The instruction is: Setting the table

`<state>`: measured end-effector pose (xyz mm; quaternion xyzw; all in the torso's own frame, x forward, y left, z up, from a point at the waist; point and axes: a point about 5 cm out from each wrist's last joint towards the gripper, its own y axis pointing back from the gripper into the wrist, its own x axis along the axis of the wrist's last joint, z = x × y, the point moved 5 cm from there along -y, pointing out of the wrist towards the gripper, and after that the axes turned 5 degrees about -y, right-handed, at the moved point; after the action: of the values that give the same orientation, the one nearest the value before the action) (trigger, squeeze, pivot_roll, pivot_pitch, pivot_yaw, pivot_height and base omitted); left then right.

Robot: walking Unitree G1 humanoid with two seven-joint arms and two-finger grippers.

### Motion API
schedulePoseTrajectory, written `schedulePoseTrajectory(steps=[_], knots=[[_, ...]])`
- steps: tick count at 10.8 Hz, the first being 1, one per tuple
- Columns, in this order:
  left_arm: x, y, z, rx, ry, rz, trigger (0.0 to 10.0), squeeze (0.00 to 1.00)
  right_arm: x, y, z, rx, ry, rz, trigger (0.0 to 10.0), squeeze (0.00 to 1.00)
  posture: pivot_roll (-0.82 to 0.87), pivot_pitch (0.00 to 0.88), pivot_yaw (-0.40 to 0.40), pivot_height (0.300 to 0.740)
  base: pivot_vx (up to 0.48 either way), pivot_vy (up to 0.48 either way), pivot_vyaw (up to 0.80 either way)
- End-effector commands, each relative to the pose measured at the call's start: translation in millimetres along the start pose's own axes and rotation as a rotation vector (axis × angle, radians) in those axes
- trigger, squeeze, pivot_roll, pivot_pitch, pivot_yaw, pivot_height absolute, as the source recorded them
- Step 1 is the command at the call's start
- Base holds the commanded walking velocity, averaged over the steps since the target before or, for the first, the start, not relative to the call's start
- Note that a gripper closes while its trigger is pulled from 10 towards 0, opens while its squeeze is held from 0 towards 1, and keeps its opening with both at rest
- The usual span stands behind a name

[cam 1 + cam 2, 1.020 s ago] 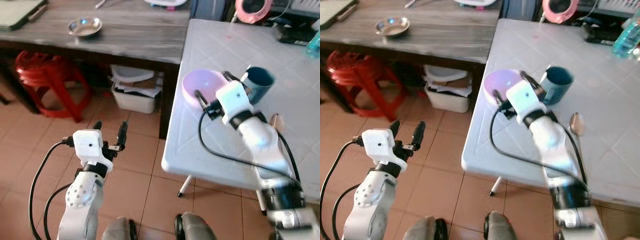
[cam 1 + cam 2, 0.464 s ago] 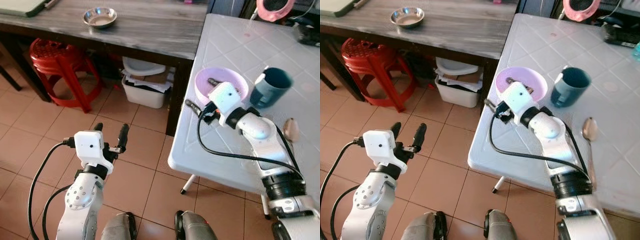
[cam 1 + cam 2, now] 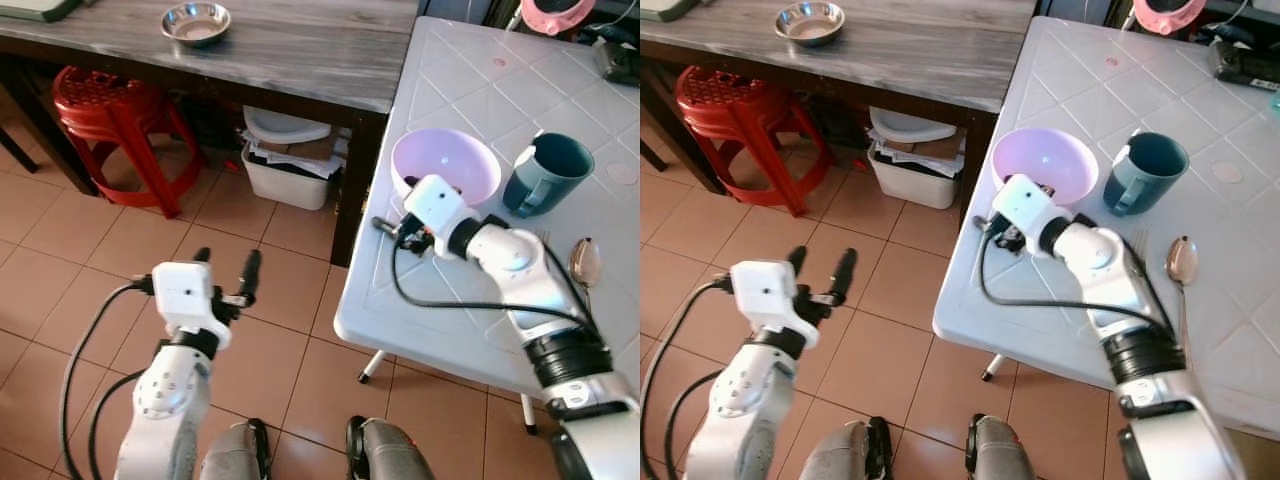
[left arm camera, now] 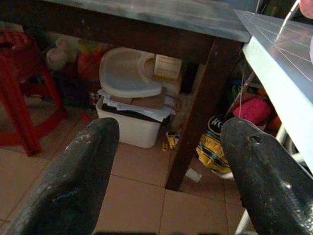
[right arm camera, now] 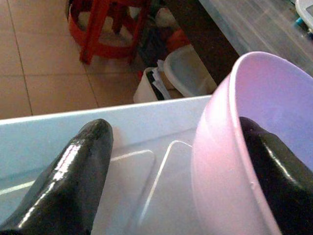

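Watch the table edge here: your right gripper (image 3: 393, 226) straddles the near rim of the pink bowl (image 3: 447, 164), one finger inside, one outside, jaws spread and not yet pinched on the wall, and the bowl sits close to the corner of the white table (image 3: 470, 90). Pull toward yourself without a firm pinch and I'd say the bowl could tip or slide off onto the tiles; swing it right and it may knock the teal mug (image 3: 546, 174) just beside it. Your left gripper (image 3: 224, 271) hangs released over the floor, grasping nothing. The count: one pink bowl, one teal mug, one spoon (image 3: 583, 262) lying past the forearm, and one steel bowl (image 3: 195, 21) on the dark wooden table (image 3: 300, 60).
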<state>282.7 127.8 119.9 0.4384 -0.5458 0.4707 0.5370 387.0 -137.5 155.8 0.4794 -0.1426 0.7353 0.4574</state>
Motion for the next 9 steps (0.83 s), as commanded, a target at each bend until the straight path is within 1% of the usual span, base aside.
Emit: schedulePoseTrajectory(steps=[1, 2, 4, 5, 7, 9], knots=[[-4.7, 1.2, 1.1, -0.002, -0.001, -0.024, 10.0, 0.00, -3.9, 0.0, 0.0, 0.023, 0.013, -0.030, 0.0, 0.00, -0.03, 0.212, -0.028, 0.740, 0.000, 0.000, 0.00], [-5.1, 0.1, 2.1, -0.017, -0.018, -0.027, 10.0, 0.00, -4.8, 0.0, -1.7, 0.063, 0.018, -0.052, 0.0, 0.00, -0.03, 0.211, -0.033, 0.740, 0.000, 0.000, 0.00], [-1.2, -5.3, 2.1, -0.035, -0.022, -0.012, 10.0, 0.00, -6.8, -1.6, -4.3, 0.083, -0.009, -0.076, 0.0, 0.00, -0.03, 0.210, -0.037, 0.740, 0.000, 0.000, 0.00], [-1.5, -6.5, 1.2, -0.033, -0.024, -0.013, 10.0, 0.00, -5.5, -2.5, -3.3, 0.084, -0.019, -0.079, 0.0, 0.00, -0.04, 0.209, -0.038, 0.740, 0.000, 0.000, 0.00], [-2.1, -7.2, 2.1, -0.044, -0.027, -0.017, 10.0, 0.00, -11.1, -0.2, 1.3, 0.082, -0.039, -0.121, 0.0, 0.00, -0.03, 0.209, -0.034, 0.740, 0.000, 0.000, 0.00], [-1.9, -8.2, 1.8, -0.051, -0.030, -0.017, 10.0, 0.00, -16.7, 1.9, -4.3, 0.114, -0.060, -0.153, 0.0, 0.00, -0.03, 0.208, -0.030, 0.740, 0.000, 0.000, 0.00]])
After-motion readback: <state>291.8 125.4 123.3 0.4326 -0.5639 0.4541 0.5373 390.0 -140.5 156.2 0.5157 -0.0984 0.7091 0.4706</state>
